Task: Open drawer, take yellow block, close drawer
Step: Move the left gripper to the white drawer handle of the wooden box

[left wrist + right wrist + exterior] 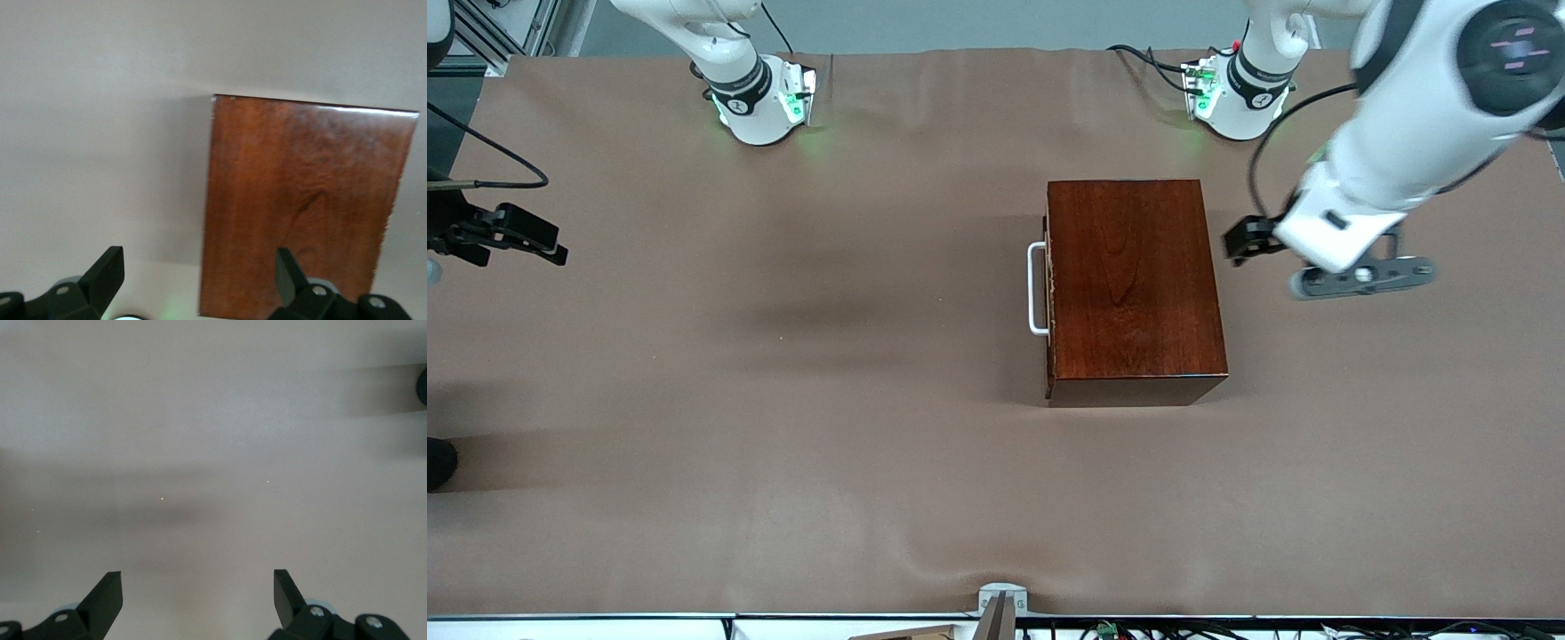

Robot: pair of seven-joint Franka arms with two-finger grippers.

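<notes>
Toward the left arm's table [783, 373] end, the shut drawer [1049, 293] faces away from the spread left gripper [197, 277]; the right gripper [197, 593] waits spread at the other edge.

White arms [1396, 151], black hands [193, 283].

This is a robotics lab. A wide bench [783, 400] draped in plain brown cloth carries two white robot arm bases [760, 102] bolted along one edge, each glowing with green status lights. Black cables [1138, 58] trail from the bases at the bench's far edge. Grey aluminium framing [507, 27] stands in a corner, and a black camera mount [503, 233] juts in at the right arm's end.
</notes>
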